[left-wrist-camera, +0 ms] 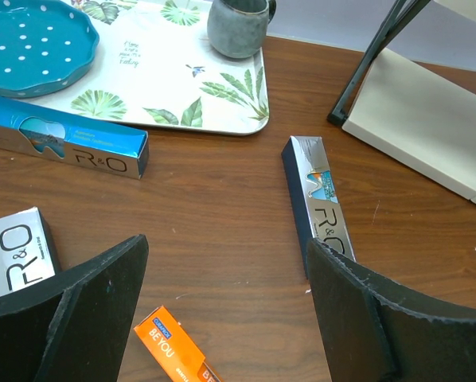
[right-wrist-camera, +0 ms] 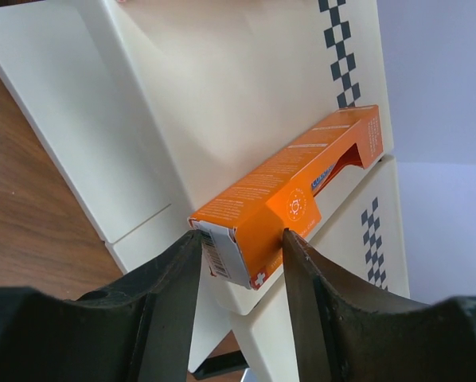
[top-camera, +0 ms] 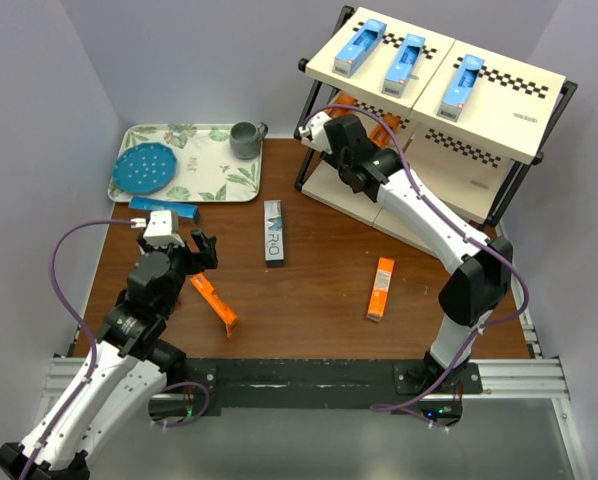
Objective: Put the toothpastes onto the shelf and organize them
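Nearest at the left, the left arm (top-camera: pixel 129 320) reaches over the brown table (top-camera: pixel 309 310). The left jaws stand wide apart with nothing between them, above the end of an orange toothpaste (top-camera: pixel 214 303) lying aslant on the wood. Just beyond, a blue toothpaste (top-camera: pixel 164 209) lies beside the near edge of the leaf-patterned tray (top-camera: pixel 214 180), which carries a teal dotted plate (top-camera: pixel 146 167) and a grey mug (top-camera: pixel 246 140). Mid-table lies a grey-and-teal toothpaste (top-camera: pixel 273 232), and well to its right a second orange toothpaste (top-camera: pixel 380 289). Further right, the right arm (top-camera: pixel 429 220) stretches to the shelf (top-camera: pixel 509 95), whose top tier bears three blue toothpastes (top-camera: pixel 403 62). Under that tier the right jaws are clamped on the end of a third orange toothpaste (right-wrist-camera: pixel 286 199) lying on a cream board.
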Motion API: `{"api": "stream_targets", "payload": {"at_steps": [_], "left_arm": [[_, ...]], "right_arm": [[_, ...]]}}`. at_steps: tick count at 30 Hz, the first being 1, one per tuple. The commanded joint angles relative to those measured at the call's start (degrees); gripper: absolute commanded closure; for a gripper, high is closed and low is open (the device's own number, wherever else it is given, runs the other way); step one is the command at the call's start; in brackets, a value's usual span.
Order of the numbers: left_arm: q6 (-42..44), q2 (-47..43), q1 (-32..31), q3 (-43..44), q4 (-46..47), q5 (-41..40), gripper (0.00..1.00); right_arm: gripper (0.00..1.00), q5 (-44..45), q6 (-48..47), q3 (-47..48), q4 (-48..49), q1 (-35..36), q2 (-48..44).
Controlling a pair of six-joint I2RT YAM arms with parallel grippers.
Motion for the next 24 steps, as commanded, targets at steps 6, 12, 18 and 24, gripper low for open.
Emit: {"api": "stream_targets", "payload": {"at_steps": [6, 12, 18, 24], "left_arm": [[0.9, 0.1, 0.1, 0.2, 2.6, 0.3, 0.15], [0.9, 0.1, 0.0, 0.2, 2.6, 0.2, 0.15], [0.9, 0.2, 0.0, 0.2, 2.6, 0.2, 0.14], [0.9, 0.8, 0.0, 0.1, 2.7, 0.3, 0.14]], "right_arm": [[0.54, 1.0, -2.9, 0.2, 3.2, -2.1, -1.2], [0.54, 0.0, -4.3, -1.2, 4.2, -3.1, -2.3], [0.48, -0.8, -3.1, -1.2, 3.1, -3.1, -3.4], [0.33, -2.4, 1.0, 0.0, 1.7, 1.3, -6.7]]}}
